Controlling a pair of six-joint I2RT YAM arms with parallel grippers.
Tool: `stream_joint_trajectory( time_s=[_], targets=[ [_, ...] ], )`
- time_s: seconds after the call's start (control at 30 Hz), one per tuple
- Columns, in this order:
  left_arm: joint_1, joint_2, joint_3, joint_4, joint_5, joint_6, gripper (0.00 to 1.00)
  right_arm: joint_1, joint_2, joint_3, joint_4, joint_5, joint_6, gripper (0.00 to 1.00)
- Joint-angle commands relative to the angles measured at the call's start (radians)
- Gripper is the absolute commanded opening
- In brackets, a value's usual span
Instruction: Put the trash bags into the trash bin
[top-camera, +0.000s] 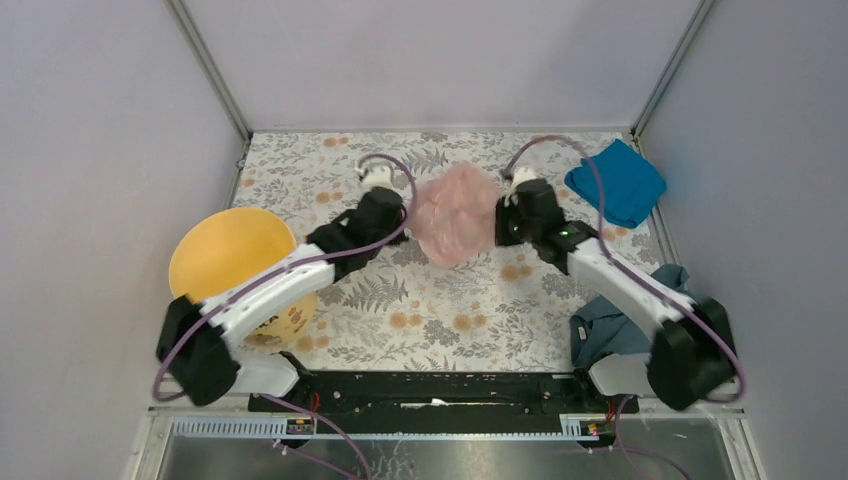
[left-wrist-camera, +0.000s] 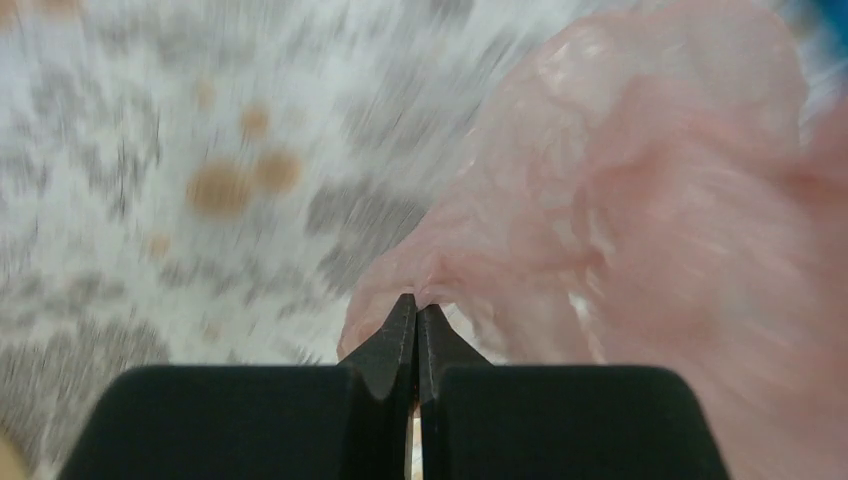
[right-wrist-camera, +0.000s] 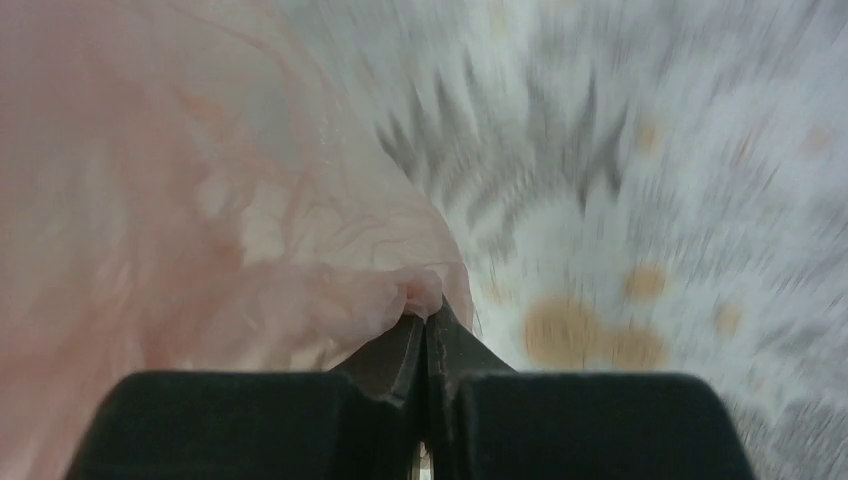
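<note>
— Yellow-orange bucket at the near left corner: is that the trash bin (top-camera: 225, 250)?

— Yes, the biggest thing on the tabletop (top-camera: 450, 320). It sits right by the base of the left arm (top-camera: 262, 292), whose white link crosses over its rim.

— And the trash bag (top-camera: 455, 215)?

— That pink, wrinkly film, bunched up well apart from the bin, out toward the far middle of the tabletop. It hangs between the two hands, about as deep front to back as it is wide.

— Are both hands on it?

— The left hand (left-wrist-camera: 416, 305) has its jaws pressed together on a pinch of film at the bag's left edge. The right hand (right-wrist-camera: 432, 312) is closed the same way on a fold at the right edge. Both wrist views are blurred, so I cannot tell whether the bag's underside touches the tabletop.

— So which way does it have to go?

— Left and back toward the arms' bases, I'd judge. The bin lies on the left hand's side, so that arm is much the nearer. The right one would have to reach across. The blue cloth (top-camera: 615, 182) is off to the right, out of that path.
</note>
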Motion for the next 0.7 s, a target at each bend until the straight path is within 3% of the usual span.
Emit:
stream_joint_trajectory(
  time_s=[0.0, 0.17, 0.27, 0.33, 0.4, 0.5, 0.57, 0.67],
  targets=[
    [0.011, 0.0, 0.082, -0.033, 0.076, -0.01, 0.0, 0.005, 0.022, 0.057, -0.035, -0.07, 0.023, 0.0],
    [-0.013, 0.064, 0.651, -0.1, 0.264, 0.104, 0.0, 0.049, 0.069, 0.635, -0.271, -0.04, -0.1, 0.0],
    [-0.098, 0.033, 0.792, -0.051, 0.269, 0.166, 0.0, 0.079, 0.006, 0.777, -0.265, -0.075, -0.112, 0.0],
    [-0.114, -0.048, 0.681, 0.042, 0.209, 0.152, 0.0, 0.08, -0.081, 0.69, -0.163, -0.102, -0.098, 0.0],
    [-0.114, -0.142, 0.484, 0.122, 0.092, 0.119, 0.0, 0.081, -0.17, 0.498, -0.037, -0.088, -0.095, 0.0],
    [-0.11, -0.179, 0.26, 0.023, -0.114, 0.03, 0.0, 0.081, -0.211, 0.212, 0.04, 0.0, -0.074, 0.0],
    [-0.094, -0.155, 0.118, -0.074, -0.127, -0.047, 0.0, 0.08, -0.17, 0.039, 0.034, 0.015, -0.048, 0.0],
    [-0.087, -0.155, -0.102, -0.112, -0.005, -0.102, 0.0, 0.08, -0.102, -0.15, 0.027, -0.068, 0.032, 0.0]
  ],
)
